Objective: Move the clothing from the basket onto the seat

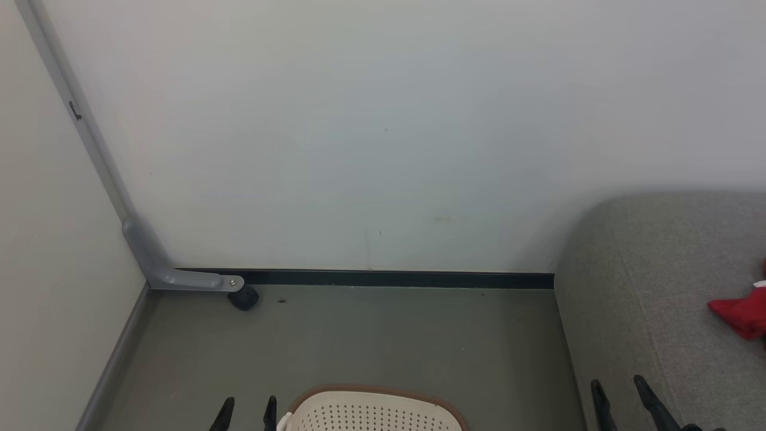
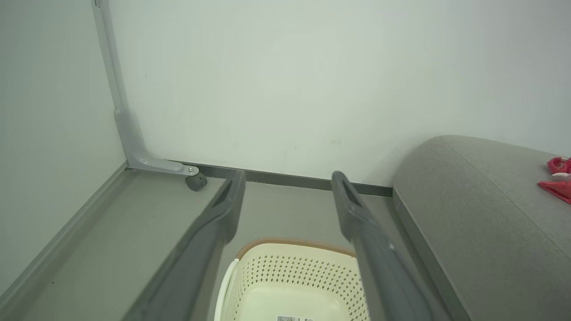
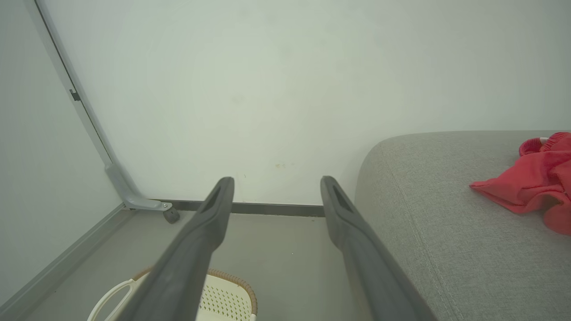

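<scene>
Grey floor (image 1: 359, 341) under pale wall (image 1: 383, 131), grey seat (image 1: 646, 287) at right carrying red clothing (image 1: 739, 314). From left wrist, label (image 2: 294, 318) on near basket (image 2: 312, 267) bottom. Left claw (image 1: 249, 402), right claw (image 1: 616, 383) spread apart.

clothing (image 1: 742, 314) cut by right edge; basket (image 1: 371, 413) cut by bottom edge

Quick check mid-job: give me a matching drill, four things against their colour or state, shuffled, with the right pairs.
1. basket
2. clothing
3. seat
4. left claw

A. red, lying on the seat
B. grey, to the right of the basket
C. open, holding nothing
D. cream, standing on the floor

Pairs: 1-D, 2-A, 3-B, 4-C
</scene>
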